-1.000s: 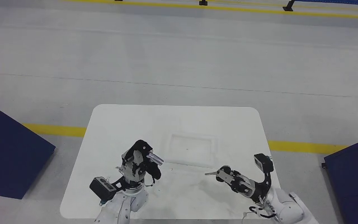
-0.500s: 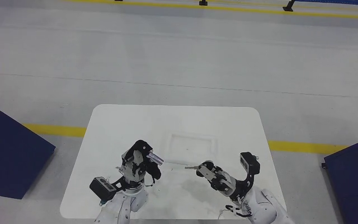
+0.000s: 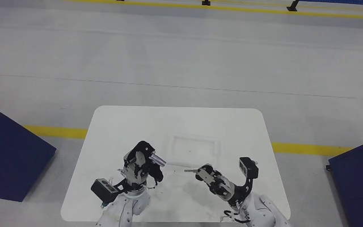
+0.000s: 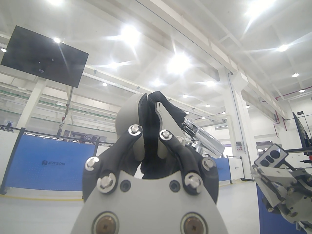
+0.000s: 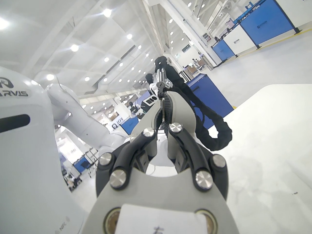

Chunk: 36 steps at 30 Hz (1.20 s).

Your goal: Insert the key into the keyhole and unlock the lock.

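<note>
My left end effector [image 3: 148, 160] is clenched on the lock [image 3: 158, 161], held above the counter [image 3: 238, 122]. The key [image 3: 190, 169], pinched in my right end effector [image 3: 198, 171], points at the keyhole [image 5: 160, 83] but isn't in. Insertion and turning remain, I judge.

key [image 3: 190, 169] nearer the lock [image 3: 157, 160]

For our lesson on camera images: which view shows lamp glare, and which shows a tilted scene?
Left wrist view: ceiling lamps flare into starbursts above the lock; right wrist view: the blue barriers slant steeply, the whole scene tilted; top view: even light on the table, no glare.
</note>
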{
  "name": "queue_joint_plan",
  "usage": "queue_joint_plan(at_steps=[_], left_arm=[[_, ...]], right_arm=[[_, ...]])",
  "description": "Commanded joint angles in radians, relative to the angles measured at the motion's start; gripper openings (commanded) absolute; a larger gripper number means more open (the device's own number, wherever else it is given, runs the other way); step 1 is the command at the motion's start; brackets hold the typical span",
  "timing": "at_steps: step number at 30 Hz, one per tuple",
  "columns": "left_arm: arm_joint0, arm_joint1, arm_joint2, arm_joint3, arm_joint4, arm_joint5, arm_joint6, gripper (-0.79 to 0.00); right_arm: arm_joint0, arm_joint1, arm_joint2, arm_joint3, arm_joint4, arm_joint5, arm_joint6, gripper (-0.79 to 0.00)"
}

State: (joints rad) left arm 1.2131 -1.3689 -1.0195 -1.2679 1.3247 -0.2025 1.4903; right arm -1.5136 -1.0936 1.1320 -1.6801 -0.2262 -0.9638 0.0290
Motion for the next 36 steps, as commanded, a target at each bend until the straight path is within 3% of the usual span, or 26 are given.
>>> queue_joint_plan(at_steps=[1,8,16,28,36], left_arm=[[0.010,-0.001,-0.004,-0.009,-0.010,-0.004,-0.017,-0.785],[0.021,-0.009,-0.001,-0.016,-0.031,-0.002,-0.039,-0.785],[0.016,-0.019,0.003,0.002,-0.023,0.017,-0.037,-0.785],[0.013,-0.022,0.004,0.002,-0.025,0.006,-0.051,-0.785],[0.047,-0.023,-0.006,-0.057,-0.012,0.025,-0.092,-0.785]], right_arm=[[-0.011,-0.012,-0.030,0.015,0.011,0.012,-0.068,-0.785],[-0.017,-0.061,-0.123,0.041,-0.013,0.026,-0.271,-0.785],[0.005,-0.098,-0.177,0.057,-0.077,0.030,-0.359,-0.785],[0.009,-0.108,-0.189,0.064,-0.084,0.034,-0.377,-0.785],[-0.011,-0.121,-0.207,0.006,-0.031,0.129,-0.350,-0.785]])
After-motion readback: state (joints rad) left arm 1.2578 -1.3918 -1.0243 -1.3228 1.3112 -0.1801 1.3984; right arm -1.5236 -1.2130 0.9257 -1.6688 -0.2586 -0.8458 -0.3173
